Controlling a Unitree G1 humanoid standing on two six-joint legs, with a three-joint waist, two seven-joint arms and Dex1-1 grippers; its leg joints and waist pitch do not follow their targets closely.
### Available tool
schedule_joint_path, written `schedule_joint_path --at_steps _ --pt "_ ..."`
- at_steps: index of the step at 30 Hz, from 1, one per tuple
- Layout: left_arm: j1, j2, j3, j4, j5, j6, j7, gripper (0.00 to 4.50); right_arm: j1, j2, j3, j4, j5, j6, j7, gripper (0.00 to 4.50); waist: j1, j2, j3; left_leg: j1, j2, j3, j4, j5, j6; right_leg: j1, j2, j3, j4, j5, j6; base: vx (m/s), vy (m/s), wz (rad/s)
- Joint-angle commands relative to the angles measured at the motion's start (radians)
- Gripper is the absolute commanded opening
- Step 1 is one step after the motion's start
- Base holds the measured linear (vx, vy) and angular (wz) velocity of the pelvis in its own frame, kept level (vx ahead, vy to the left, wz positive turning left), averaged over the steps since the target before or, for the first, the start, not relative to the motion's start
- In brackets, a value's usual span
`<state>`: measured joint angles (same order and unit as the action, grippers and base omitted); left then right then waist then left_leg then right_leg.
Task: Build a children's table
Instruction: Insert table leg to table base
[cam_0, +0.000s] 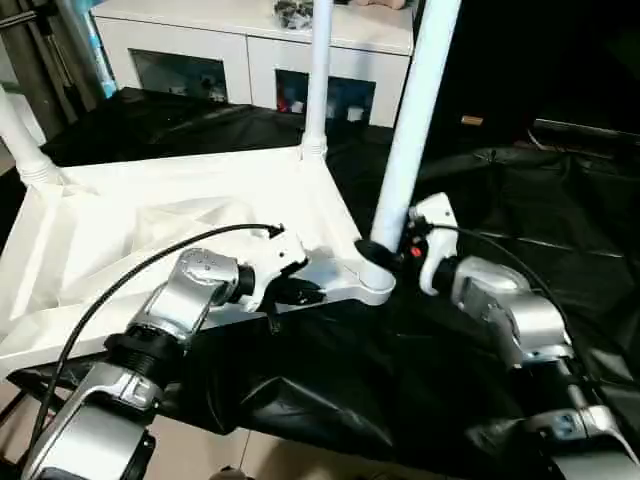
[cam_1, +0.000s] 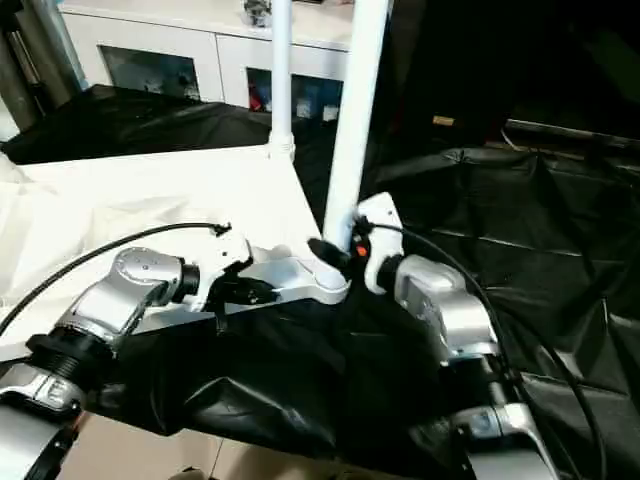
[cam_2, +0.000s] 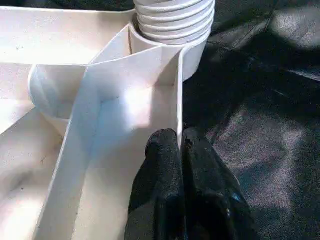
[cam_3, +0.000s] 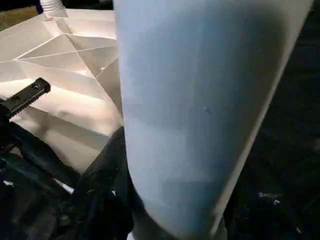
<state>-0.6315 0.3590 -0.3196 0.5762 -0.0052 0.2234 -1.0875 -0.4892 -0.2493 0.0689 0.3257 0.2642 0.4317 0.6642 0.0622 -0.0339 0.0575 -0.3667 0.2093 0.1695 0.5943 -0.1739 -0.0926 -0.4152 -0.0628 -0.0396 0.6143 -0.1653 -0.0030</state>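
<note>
My left gripper (cam_2: 181, 145) jaws pinch the tabletop (cam_0: 150, 215) rim; my right gripper (cam_0: 385, 255) jaws grasp the leg (cam_0: 415, 110) above its socket.

The white plastic table (cam_0: 150, 230) lies upside down on black sheeting, ribbed underside facing up, with diagonal ribs running between raised walls. Three tapered tube legs stand up from its round corner sockets: the near leg (cam_0: 415, 110) rises tilted slightly from the near corner socket (cam_0: 365, 285), a far leg (cam_0: 318, 75) stands upright at the back corner, and another leg (cam_0: 22, 140) shows at the far left corner. The near leg's ridged end (cam_2: 175, 20) (stacked rings) sits in its socket.
</note>
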Motion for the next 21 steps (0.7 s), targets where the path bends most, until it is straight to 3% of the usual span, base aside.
schedule_joint_path --at_steps 1,6,11,19,20,21 --pt "0.008 0.012 -0.003 0.034 0.012 0.009 -0.004 0.00 0.005 -0.013 0.003 -0.016 -0.009 0.010 0.007 1.90 0.006 0.000 -0.065 0.008 0.011 0.001 -0.075 -0.257 -0.009 0.047 -0.062 0.034 -0.085 -0.351 -0.159 0.000 0.000 0.00" --pt "0.009 0.013 -0.001 0.023 0.007 0.012 -0.010 0.00 -0.007 0.002 -0.012 0.026 -0.002 -0.014 0.001 1.90 0.006 0.001 -0.066 0.008 0.011 0.001 -0.076 -0.254 -0.010 0.048 -0.063 0.033 -0.084 -0.343 -0.162 0.000 0.000 0.00" --pt "0.011 0.008 0.006 0.012 -0.001 0.018 -0.010 0.00 -0.005 0.035 -0.084 0.084 0.060 -0.024 -0.006 1.90 0.006 0.004 -0.066 0.009 0.011 0.001 -0.076 -0.261 -0.011 0.049 -0.063 0.033 -0.083 -0.326 -0.177 0.000 0.000 0.00" --pt "0.010 0.001 0.014 0.010 -0.005 0.019 -0.002 0.00 0.050 0.061 -0.154 0.126 0.120 -0.044 0.013 1.89 0.006 0.009 -0.067 0.010 0.012 0.001 -0.077 -0.264 -0.009 0.049 -0.062 0.032 -0.082 -0.307 -0.189 0.000 0.000 0.00" --pt "0.008 0.000 0.015 0.012 -0.005 0.019 -0.001 0.00 0.065 0.065 -0.159 0.133 0.123 -0.055 0.017 1.89 0.006 0.014 -0.066 0.011 0.012 0.002 -0.078 -0.271 -0.010 0.048 -0.062 0.033 -0.085 -0.304 -0.192 0.000 0.000 0.00" --pt "0.006 -0.001 0.016 0.016 -0.004 0.017 0.001 0.00 0.079 0.068 -0.164 0.145 0.125 -0.068 0.022 1.89 0.007 0.011 -0.067 0.010 0.012 0.002 -0.077 -0.274 -0.009 0.051 -0.063 0.033 -0.085 -0.308 -0.191 0.000 0.000 0.00"
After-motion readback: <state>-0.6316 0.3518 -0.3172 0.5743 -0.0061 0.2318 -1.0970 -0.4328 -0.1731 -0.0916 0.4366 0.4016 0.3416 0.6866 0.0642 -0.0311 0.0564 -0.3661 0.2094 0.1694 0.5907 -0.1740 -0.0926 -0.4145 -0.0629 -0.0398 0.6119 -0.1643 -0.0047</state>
